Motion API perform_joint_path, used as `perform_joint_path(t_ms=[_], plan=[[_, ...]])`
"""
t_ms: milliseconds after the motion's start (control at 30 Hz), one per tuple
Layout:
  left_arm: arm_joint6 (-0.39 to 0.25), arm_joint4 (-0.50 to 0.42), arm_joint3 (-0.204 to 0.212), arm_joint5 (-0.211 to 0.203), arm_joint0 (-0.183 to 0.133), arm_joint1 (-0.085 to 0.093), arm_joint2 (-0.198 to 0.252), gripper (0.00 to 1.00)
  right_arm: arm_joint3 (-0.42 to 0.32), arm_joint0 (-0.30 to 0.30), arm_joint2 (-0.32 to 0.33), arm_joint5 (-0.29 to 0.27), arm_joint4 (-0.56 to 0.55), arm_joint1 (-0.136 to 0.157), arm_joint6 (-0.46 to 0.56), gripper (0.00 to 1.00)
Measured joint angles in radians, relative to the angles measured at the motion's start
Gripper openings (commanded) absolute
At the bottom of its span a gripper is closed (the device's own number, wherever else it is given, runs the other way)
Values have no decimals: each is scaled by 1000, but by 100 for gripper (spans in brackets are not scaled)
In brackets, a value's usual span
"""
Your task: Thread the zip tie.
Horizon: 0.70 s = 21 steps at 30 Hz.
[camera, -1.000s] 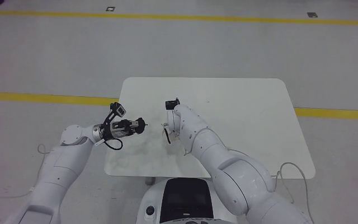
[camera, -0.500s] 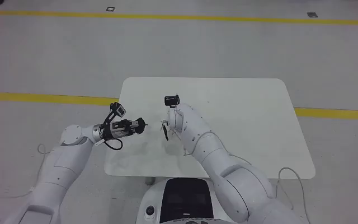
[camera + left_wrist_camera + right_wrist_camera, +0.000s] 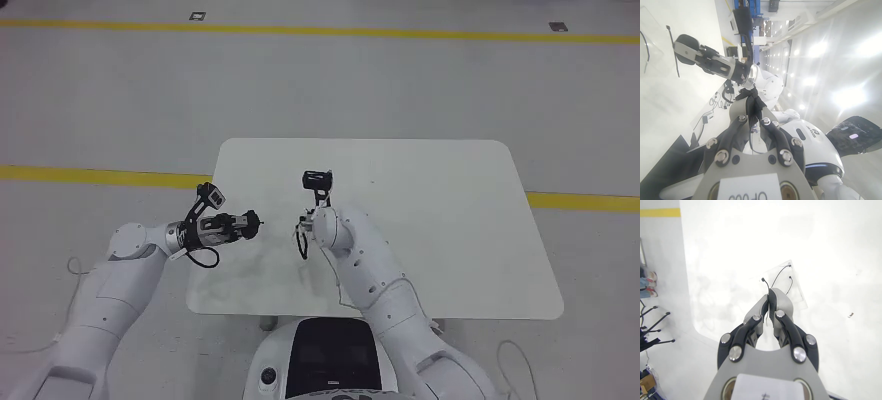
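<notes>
Right gripper (image 3: pixel 769 299) is pinching the zip tie (image 3: pixel 763 279), head end poking past the tips; left gripper (image 3: pixel 753 106) is pressed together on a thin black strand (image 3: pixel 750 135) (another tie, I'd judge); the left points level toward the right, the right mostly down at the table, the two apart, above the table (image 3: pixel 450 220); the zip tie lies crosswise to that gap.
</notes>
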Motion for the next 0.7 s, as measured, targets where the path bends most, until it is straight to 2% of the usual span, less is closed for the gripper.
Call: perform_joint_path(t_ms=[100, 200, 467, 567, 700], plan=[[0, 0, 0, 0, 0, 0, 0, 0, -90, -51, -17, 0, 38, 21, -35, 0], [0, 0, 0, 0, 0, 0, 0, 0, -143, -82, -32, 0, 74, 33, -79, 0], [0, 0, 0, 0, 0, 0, 0, 0, -142, -81, -32, -2, 75, 34, -79, 0], [0, 0, 0, 0, 0, 0, 0, 0, -184, -105, -28, -57, 142, 45, -166, 0], [0, 0, 0, 0, 0, 0, 0, 0, -309, -177, -38, -162, 234, 79, -338, 0]])
